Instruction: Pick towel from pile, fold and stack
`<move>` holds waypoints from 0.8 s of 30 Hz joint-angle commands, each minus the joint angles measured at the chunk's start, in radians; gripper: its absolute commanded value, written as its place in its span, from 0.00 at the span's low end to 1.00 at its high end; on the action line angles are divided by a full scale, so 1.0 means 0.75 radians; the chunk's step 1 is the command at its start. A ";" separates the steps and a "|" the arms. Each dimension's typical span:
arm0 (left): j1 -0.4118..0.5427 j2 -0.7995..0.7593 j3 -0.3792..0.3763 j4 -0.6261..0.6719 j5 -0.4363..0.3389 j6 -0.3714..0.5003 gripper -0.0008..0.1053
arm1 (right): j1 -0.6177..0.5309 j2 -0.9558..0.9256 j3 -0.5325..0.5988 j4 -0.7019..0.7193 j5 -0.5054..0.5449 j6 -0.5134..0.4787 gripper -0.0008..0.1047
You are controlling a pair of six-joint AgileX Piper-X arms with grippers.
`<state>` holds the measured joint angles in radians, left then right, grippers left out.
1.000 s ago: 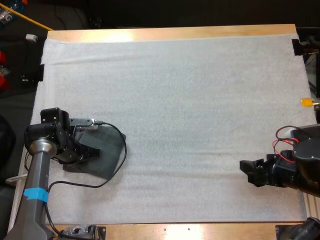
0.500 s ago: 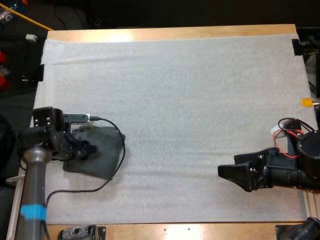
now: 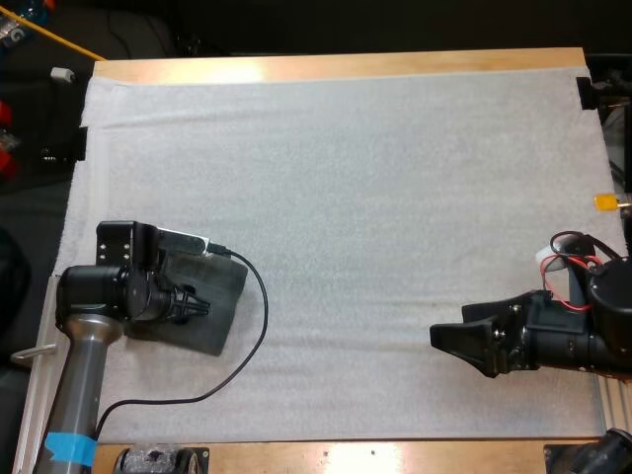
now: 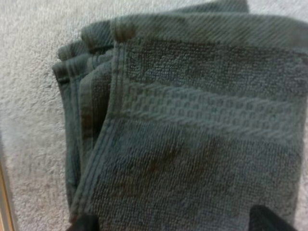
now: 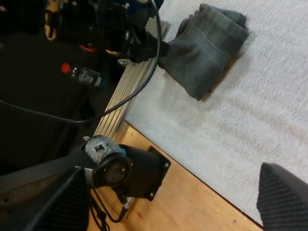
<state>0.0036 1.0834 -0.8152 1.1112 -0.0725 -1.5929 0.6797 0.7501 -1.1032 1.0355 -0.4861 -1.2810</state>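
At the near left of the white mat, a folded stack of dark grey-green towels lies flat close to the mat's left edge. The left pincer hangs right over it, its two fingertips spread wide across the top towel and, as far as I can make out, not pinching the cloth. Well apart, at the near right of the desk, the right pincer is over bare mat and points left toward the stack, its fingers spread wide with nothing between them.
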 commanded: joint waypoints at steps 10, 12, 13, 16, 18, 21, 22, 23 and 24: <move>-0.005 0.163 0.173 -0.255 0.033 -0.064 0.57 | 0.001 -0.005 -0.008 -0.010 -0.016 0.003 0.67; -0.005 0.233 0.175 -0.288 0.033 -0.064 0.57 | 0.001 -0.005 -0.008 -0.010 -0.016 0.003 0.67; -0.005 0.252 0.175 -0.294 0.033 -0.064 0.57 | 0.001 -0.005 -0.008 -0.010 -0.016 0.006 0.67; -0.005 0.352 0.175 -0.312 0.066 -0.064 0.57 | 0.001 -0.005 -0.008 -0.010 -0.016 0.027 0.67; -0.005 0.420 0.175 -0.313 0.130 -0.066 0.57 | 0.001 -0.005 -0.008 -0.010 -0.016 0.031 0.67; -0.005 0.476 0.169 -0.307 0.238 -0.077 0.57 | 0.001 -0.005 -0.008 -0.010 -0.016 0.037 0.67; -0.005 0.481 0.163 -0.301 0.254 -0.077 0.57 | 0.001 -0.005 -0.008 -0.010 -0.016 0.037 0.67; -0.005 0.486 0.149 -0.288 0.272 -0.077 0.57 | 0.001 -0.005 -0.008 -0.010 -0.016 0.037 0.67; -0.005 0.485 0.127 -0.271 0.272 -0.077 0.57 | 0.001 -0.005 -0.008 -0.010 -0.016 0.037 0.67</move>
<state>0.0058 1.4301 -0.7262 0.9076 0.0548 -1.6402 0.6797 0.7501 -1.1032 1.0355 -0.4861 -1.2509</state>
